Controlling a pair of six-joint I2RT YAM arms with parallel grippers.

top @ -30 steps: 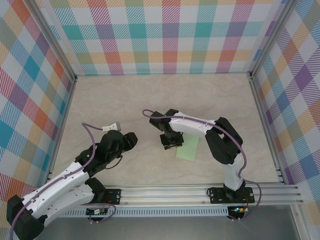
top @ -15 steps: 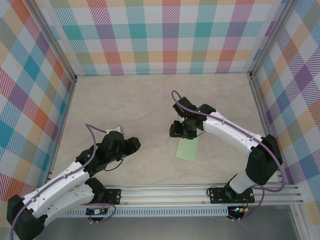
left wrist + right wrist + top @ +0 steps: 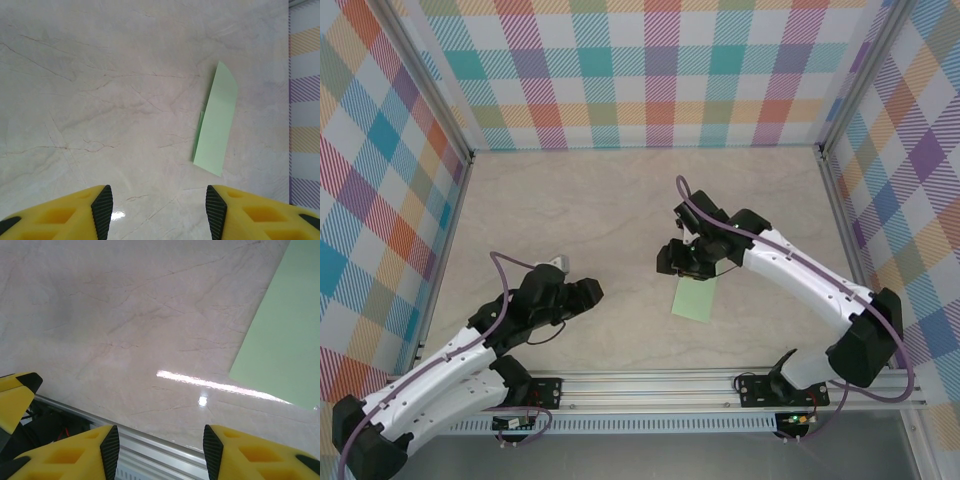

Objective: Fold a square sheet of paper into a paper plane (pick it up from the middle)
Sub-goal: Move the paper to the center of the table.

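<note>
The square sheet of paper [image 3: 695,298] lies flat on the table as a narrow pale green rectangle, folded over. It also shows in the left wrist view [image 3: 216,121] and at the right edge of the right wrist view [image 3: 285,335]. My right gripper [image 3: 672,263] hovers just beyond the sheet's far left corner, open [image 3: 157,452], with nothing between its fingers. My left gripper [image 3: 588,291] is well to the left of the paper, open [image 3: 158,210] and empty above bare table.
An aluminium rail [image 3: 720,385] runs along the near edge and shows under the right fingers [image 3: 150,442]. Checked walls [image 3: 640,70] enclose the marble-look table [image 3: 570,200] on three sides. A yellow finger of the left gripper [image 3: 15,397] shows in the right wrist view.
My right gripper has risen near the paper's far left end, its arm stretching out to the right. The left gripper has edged slightly right. Both sets of jaws have widened a little.
</note>
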